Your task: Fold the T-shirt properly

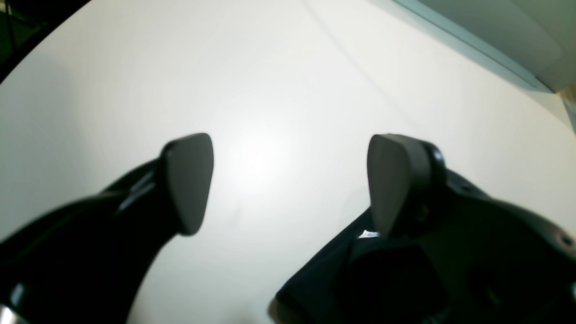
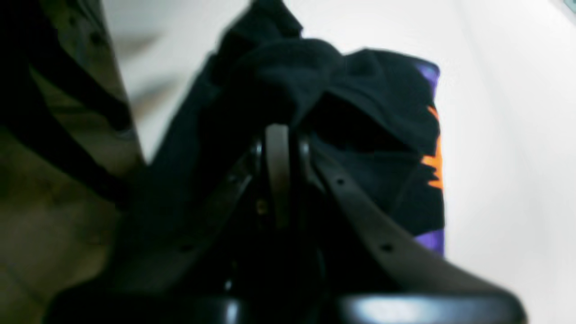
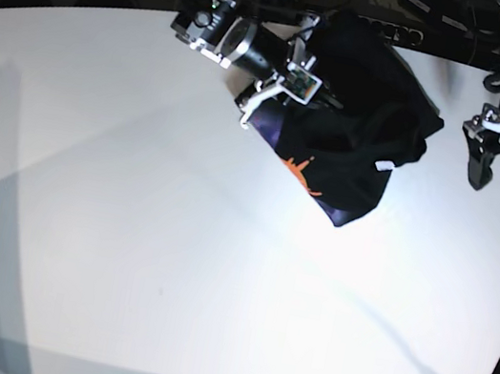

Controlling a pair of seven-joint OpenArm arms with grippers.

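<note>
The shirt (image 3: 354,118) is lying in a rumpled heap at the far side of the white surface (image 3: 127,224), a little right of centre, and nothing about it is looking folded yet. The black cloth is bunching up on itself, the orange print (image 3: 303,172) is peeking out along the near-left edge, the purple beside it (image 2: 427,72) is showing in the right wrist view, and a small white tag (image 3: 384,166) is sitting on the right part of the pile. The right tool (image 3: 283,81) is reaching in from the far left and is hovering above the heap; in its own wrist view the fingers (image 2: 277,153) are sitting tight together with black fabric showing all around them, but it is looking shut with no shirt held. The left tool (image 3: 493,162) is hanging off to the right of the shirt, apart from it, jaws spread wide with nothing between them, bare surface and part of the black shirt showing past its pads (image 1: 189,180) in the left wrist view. Judging by this, the task is barely getting going: no sleeve is lying flat, no clean crease is showing, and the outline is nowhere near a rectangle. What is remaining is nearly everything, as it seems: spreading the cloth out flat, finding the hem and shoulders, bringing the sleeves in, then doubling the body over. Both tools are probably needing to come in and take a corner each for any of that to be working.
</note>
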